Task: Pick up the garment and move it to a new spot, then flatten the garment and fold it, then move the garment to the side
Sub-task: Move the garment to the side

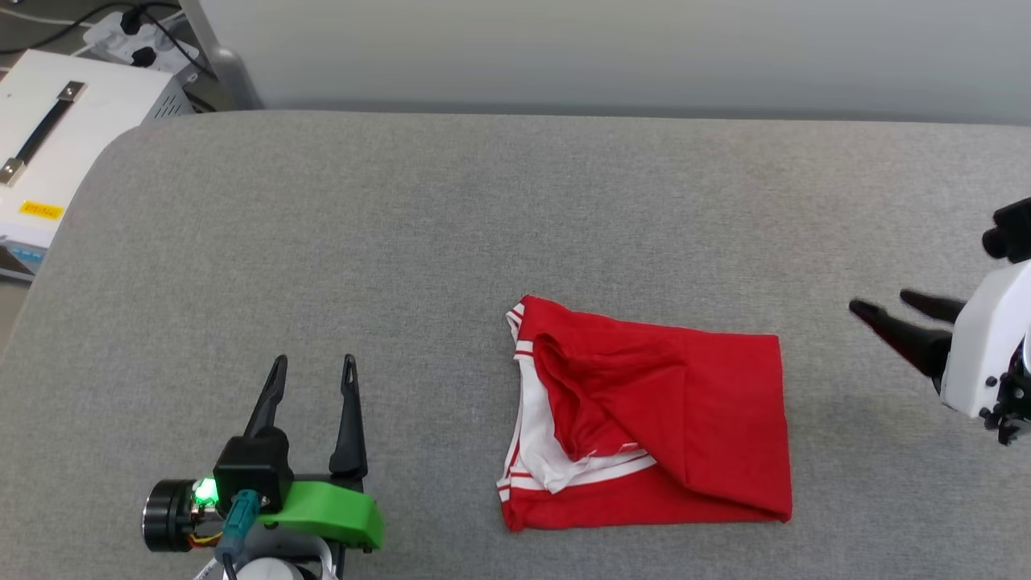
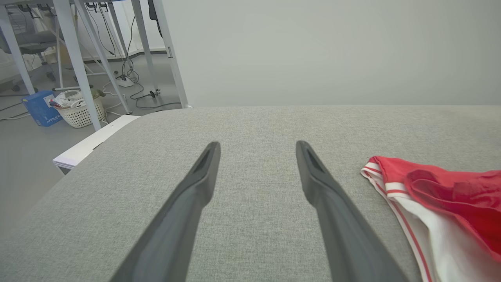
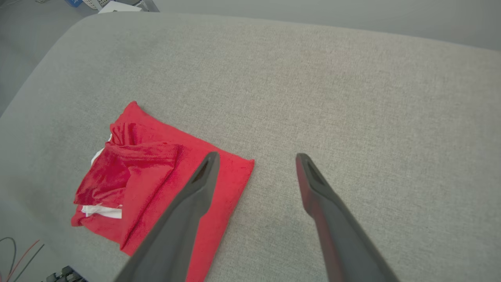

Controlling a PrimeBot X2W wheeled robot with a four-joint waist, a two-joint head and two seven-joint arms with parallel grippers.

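Folded garment is lying on bench between left tool and right tool, both gaping empty. Left wrist view is adding a basket on the floor beyond bench edge.

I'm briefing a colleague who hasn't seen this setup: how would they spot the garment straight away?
Look at the grey cloth-covered table. Lying folded near its front, right of the middle, is the garment. It is the one bright red thing there, with white sleeve cloth and red-white striped trim along its left side.
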